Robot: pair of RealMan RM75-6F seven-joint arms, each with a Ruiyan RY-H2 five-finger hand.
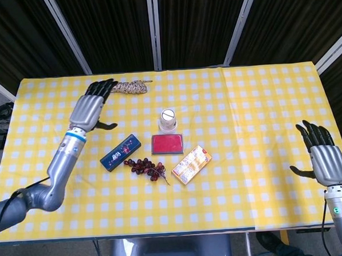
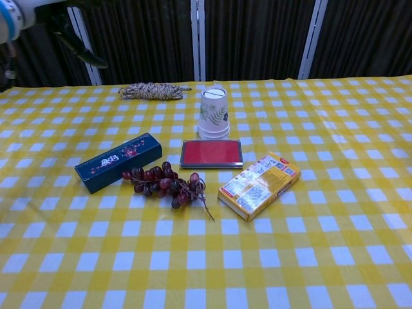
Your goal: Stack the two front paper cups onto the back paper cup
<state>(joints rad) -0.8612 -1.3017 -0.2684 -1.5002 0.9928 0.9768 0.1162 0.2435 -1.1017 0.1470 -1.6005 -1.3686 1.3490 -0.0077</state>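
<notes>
- Dark curtains with pale metal posts stand behind the desk (image 1: 264,157), which is covered with a yellow and white checked cloth.
- The paper cups (image 2: 213,113) stand upside down as one stack, near the middle of the desk, just behind the red pad (image 2: 212,154). From the rims at the bottom it looks like more than one cup is nested, so I judge the stacking is finished or almost finished.
- I judge the cups are very light and thin, easy to crush and easy to tip over. It is best to take the stack by the side wall with light pressure, around the middle and not at the rims.
- The left robot hand (image 1: 88,106) is over the left back part of the desk, near the coil of rope (image 1: 130,87) and well apart from the cups. Its fingers are stretched and spread, and it holds nothing.
- The right robot hand (image 1: 321,154) is at the right edge of the desk, far from all objects. Its fingers are spread too and nothing is in it.
- A dark blue box (image 2: 118,161), a bunch of grapes (image 2: 166,184) and an orange packet (image 2: 259,185) lie in front of the cups.
</notes>
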